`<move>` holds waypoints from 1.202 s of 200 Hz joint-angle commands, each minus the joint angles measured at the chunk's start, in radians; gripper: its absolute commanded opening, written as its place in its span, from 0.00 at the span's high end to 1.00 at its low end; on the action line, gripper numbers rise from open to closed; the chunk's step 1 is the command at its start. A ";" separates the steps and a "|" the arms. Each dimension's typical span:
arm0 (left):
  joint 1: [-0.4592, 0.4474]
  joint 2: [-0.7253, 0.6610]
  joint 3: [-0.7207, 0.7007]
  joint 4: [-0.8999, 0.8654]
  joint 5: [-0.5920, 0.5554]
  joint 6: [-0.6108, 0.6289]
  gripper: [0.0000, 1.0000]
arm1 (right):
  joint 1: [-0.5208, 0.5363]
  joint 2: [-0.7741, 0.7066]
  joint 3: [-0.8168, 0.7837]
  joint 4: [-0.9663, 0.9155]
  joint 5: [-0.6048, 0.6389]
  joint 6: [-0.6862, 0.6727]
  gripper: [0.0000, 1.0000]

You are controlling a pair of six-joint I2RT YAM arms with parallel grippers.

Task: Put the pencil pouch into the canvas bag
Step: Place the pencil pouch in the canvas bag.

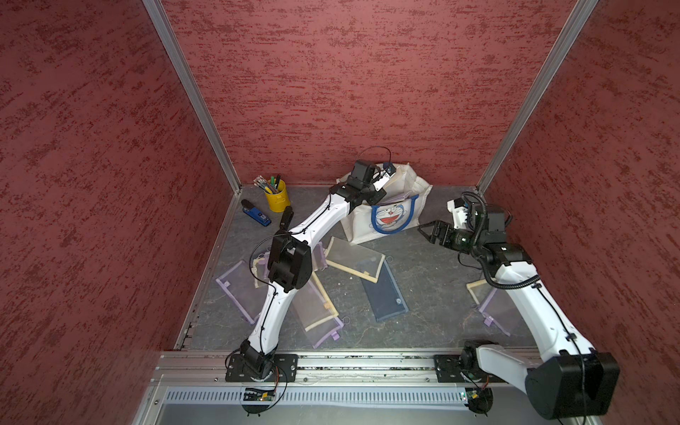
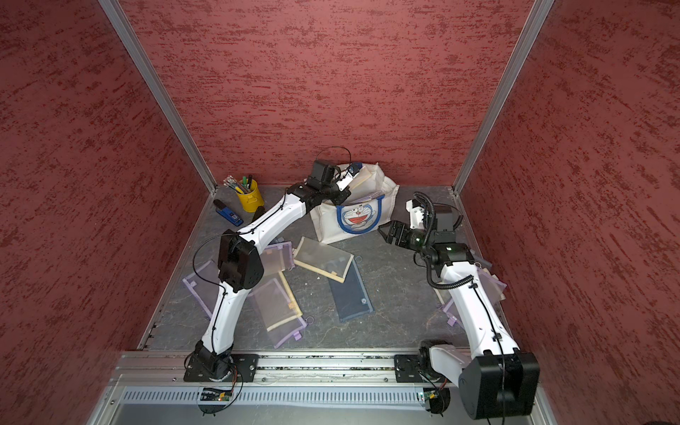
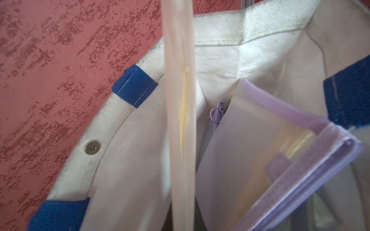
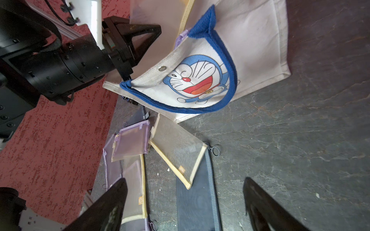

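Observation:
The canvas bag stands at the back of the table, white with blue handles and a cat face on its front. My left gripper sits at the bag's open mouth, shut on a cream-edged mesh pencil pouch. The pouch hangs edge-on down into the bag. A purple-edged pouch lies inside the bag beside it. My right gripper hovers to the right of the bag, open and holding nothing.
Several more pouches lie on the grey table: a cream one over a dark blue one, purple ones under the left arm, others under the right arm. A yellow pen cup and a blue stapler stand back left.

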 commanded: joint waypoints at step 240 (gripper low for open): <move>0.025 -1.045 -1.395 0.305 0.192 -1.273 0.06 | 0.300 0.440 0.229 0.019 0.154 -0.078 0.14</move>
